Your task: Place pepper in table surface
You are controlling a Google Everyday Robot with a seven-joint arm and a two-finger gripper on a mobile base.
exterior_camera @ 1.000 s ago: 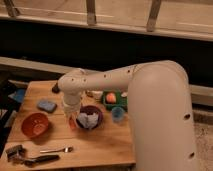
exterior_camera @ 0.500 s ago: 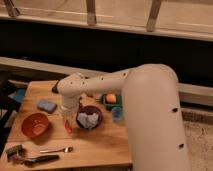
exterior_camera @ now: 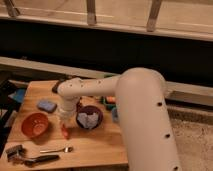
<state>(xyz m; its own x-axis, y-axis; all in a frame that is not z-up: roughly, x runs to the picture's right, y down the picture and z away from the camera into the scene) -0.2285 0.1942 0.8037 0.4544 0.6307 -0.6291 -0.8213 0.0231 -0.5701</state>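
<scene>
A big white robot arm (exterior_camera: 135, 105) fills the right and centre of the frame, its thick body rising from the lower right and bending across to the left over the table surface (exterior_camera: 95, 150), a light-brown wooden top in the lower left of the frame. The gripper (exterior_camera: 64, 121) hangs down from the arm's end at centre left, just above the wood, between an orange bowl (exterior_camera: 36, 125) on its left and a dark bowl (exterior_camera: 90, 118) on its right. The pepper (exterior_camera: 65, 131), small, slim and red-orange, sits right below the gripper, its lower tip at or very close to the tabletop; the gripper is opening at the pepper's upper end, though from here I cannot tell whether the pepper is already resting on the wood. The dark bowl holds something pale and crumpled. A blue sponge (exterior_camera: 47, 105) lies on the table up and left of the gripper, near the table's back edge. Toward the bottom left, a fork (exterior_camera: 56, 149) lies flat on the wood, and below it a dark-handled tool (exterior_camera: 27, 158) rests near the front edge. Behind the arm, something orange and green shows on the table.
</scene>
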